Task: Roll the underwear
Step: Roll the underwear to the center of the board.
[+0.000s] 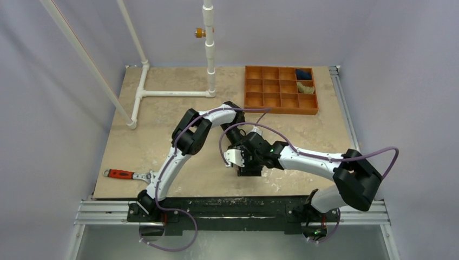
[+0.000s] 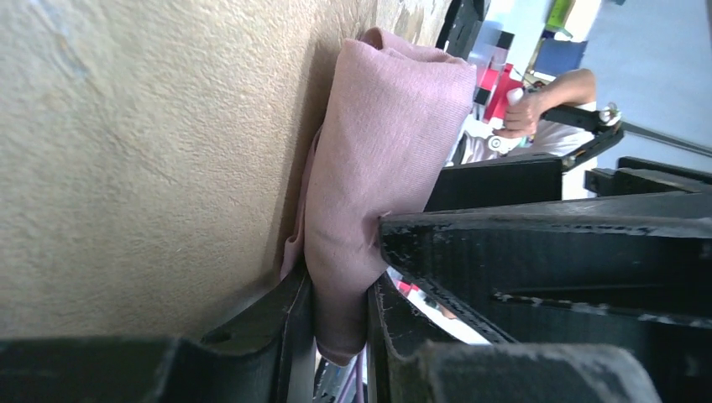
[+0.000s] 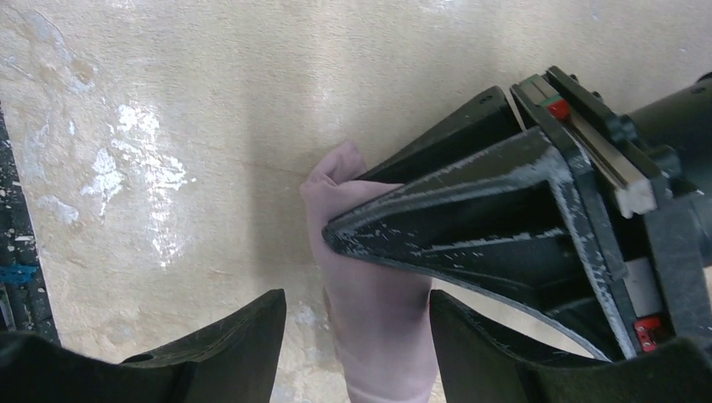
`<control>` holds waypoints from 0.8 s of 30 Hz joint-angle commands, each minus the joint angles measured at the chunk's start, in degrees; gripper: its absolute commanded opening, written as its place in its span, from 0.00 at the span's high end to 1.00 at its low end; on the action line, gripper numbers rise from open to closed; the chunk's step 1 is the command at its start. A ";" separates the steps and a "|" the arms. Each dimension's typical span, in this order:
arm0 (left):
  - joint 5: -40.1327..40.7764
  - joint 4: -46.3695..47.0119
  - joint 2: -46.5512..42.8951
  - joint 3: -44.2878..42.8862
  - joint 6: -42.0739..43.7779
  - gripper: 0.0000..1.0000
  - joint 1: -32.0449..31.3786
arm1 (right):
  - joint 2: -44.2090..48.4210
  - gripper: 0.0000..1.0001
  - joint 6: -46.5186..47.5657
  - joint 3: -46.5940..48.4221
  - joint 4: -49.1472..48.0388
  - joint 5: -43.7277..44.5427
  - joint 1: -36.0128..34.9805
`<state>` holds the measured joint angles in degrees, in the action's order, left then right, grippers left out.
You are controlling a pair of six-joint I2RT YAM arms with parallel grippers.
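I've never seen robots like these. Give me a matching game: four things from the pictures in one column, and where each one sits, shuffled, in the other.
Things:
1. underwear
2. wrench
3. tray
4. white pipe frame

Places:
A. far right part of the table
B. near left edge of the table
C. pinched in the left gripper
D. far left part of the table

Pairs: 1-C, 2-B, 3-A, 4-D
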<state>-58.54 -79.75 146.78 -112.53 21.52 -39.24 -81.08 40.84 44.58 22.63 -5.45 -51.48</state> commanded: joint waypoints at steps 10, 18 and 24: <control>4.60 3.04 5.52 -0.83 2.77 1.00 0.57 | -5.08 0.39 0.87 -0.28 -4.63 4.13 -1.43; 1.10 0.32 6.70 -1.33 3.67 1.00 0.90 | -6.78 0.40 1.63 -0.63 -5.64 4.56 -1.43; -2.20 -1.64 7.11 -1.46 4.27 1.00 1.10 | -8.23 0.41 2.11 -0.95 -5.85 4.40 -1.43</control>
<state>-63.00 -84.20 149.77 -113.89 24.38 -38.26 -86.50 41.39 44.56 19.09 -2.02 -52.62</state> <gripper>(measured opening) 0.200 0.599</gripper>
